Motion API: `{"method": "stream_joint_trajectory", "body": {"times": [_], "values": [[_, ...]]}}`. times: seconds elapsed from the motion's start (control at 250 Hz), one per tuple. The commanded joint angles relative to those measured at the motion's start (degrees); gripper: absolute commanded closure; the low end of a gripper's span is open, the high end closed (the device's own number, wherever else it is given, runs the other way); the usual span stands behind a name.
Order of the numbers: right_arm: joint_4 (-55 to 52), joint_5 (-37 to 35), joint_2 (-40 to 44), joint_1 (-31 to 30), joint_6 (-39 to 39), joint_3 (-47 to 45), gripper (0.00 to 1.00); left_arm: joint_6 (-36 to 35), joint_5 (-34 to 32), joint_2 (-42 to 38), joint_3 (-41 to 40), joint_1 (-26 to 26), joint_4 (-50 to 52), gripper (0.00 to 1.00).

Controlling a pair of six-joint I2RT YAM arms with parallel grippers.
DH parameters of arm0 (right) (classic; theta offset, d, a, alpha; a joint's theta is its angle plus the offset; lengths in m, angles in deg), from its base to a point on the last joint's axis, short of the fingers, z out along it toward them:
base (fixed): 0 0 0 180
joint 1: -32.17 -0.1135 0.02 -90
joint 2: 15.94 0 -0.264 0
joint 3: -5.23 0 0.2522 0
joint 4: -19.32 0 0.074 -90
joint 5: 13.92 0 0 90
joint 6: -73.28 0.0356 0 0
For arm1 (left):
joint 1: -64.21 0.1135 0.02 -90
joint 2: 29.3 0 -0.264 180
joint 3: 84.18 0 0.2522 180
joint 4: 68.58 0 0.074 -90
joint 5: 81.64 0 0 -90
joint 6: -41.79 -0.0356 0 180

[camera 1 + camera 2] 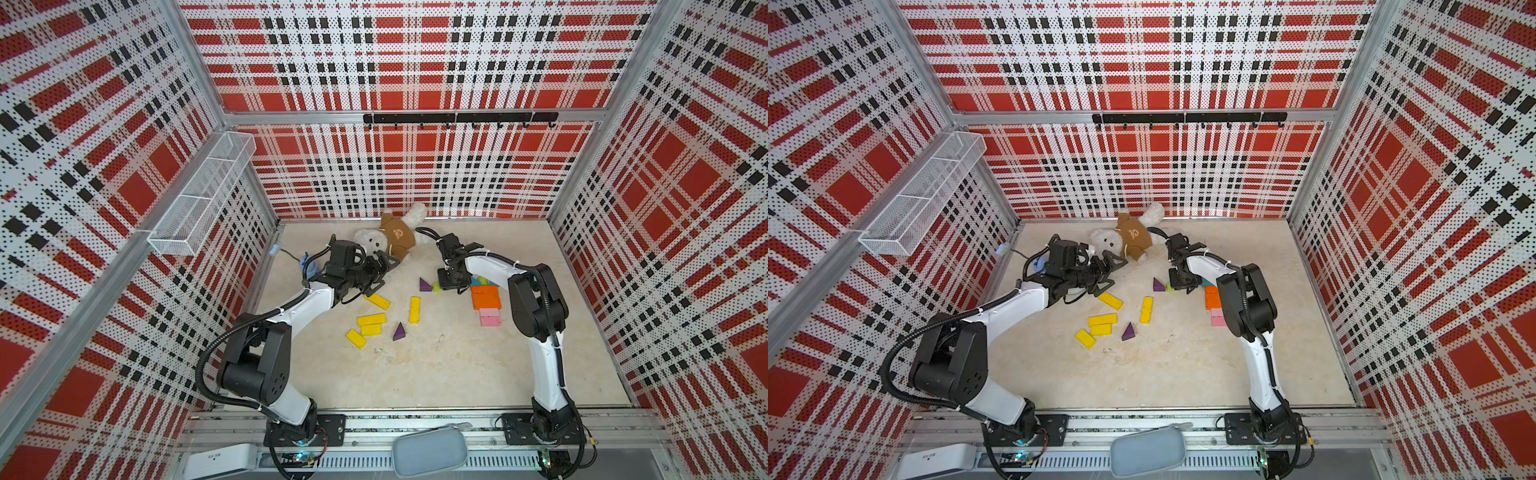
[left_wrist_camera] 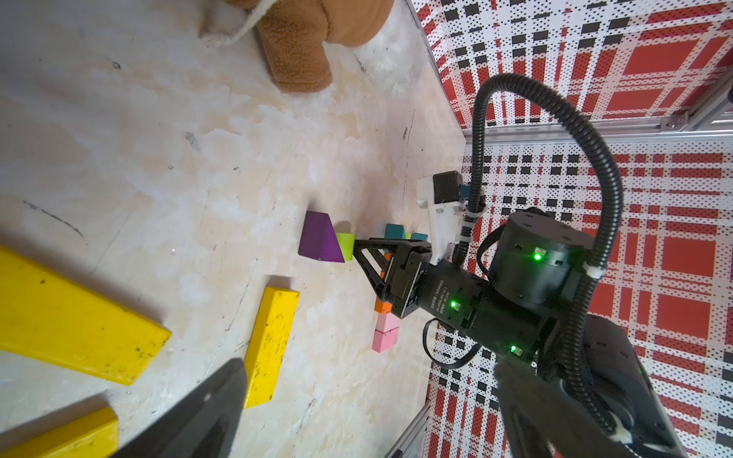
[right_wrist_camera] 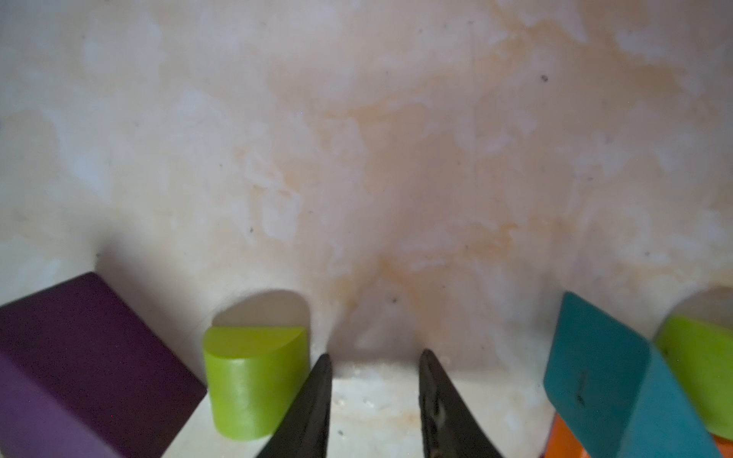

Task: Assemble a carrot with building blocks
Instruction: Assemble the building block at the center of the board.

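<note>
Several yellow blocks (image 1: 371,319) and a purple triangle (image 1: 399,331) lie scattered mid-table. Farther right, orange blocks (image 1: 485,297) and pink blocks (image 1: 490,317) lie joined in a column, with teal blocks (image 1: 478,281) at its far end. My right gripper (image 3: 375,357) points down at bare table, jaws slightly apart and empty, between a lime-green block (image 3: 254,376) and a teal block (image 3: 603,376). One fingertip is close beside the lime block, which stands against a second purple triangle (image 3: 79,357). My left gripper (image 1: 380,270) hovers wide open and empty beyond the yellow blocks.
A plush bear (image 1: 395,237) in a brown top lies at the back of the table, just past my left gripper. A wire basket (image 1: 203,195) hangs on the left wall and a hook rail (image 1: 459,118) on the back wall. A grey pouch (image 1: 430,451) sits at the front rail.
</note>
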Motion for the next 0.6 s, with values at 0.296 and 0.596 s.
{"method": "stream_joint_trajectory", "body": {"times": [0.296, 0.596], "values": [[0.3, 1.5, 2.6, -1.0, 0.6, -2.0, 0.64, -0.3, 0.3, 0.4, 1.5, -0.1, -1.0, 0.01], [-1.5, -1.1, 4.1, -1.0, 0.2, -1.6, 0.63, -0.3, 0.1, 0.4, 1.5, -0.1, -1.0, 0.0]]}}
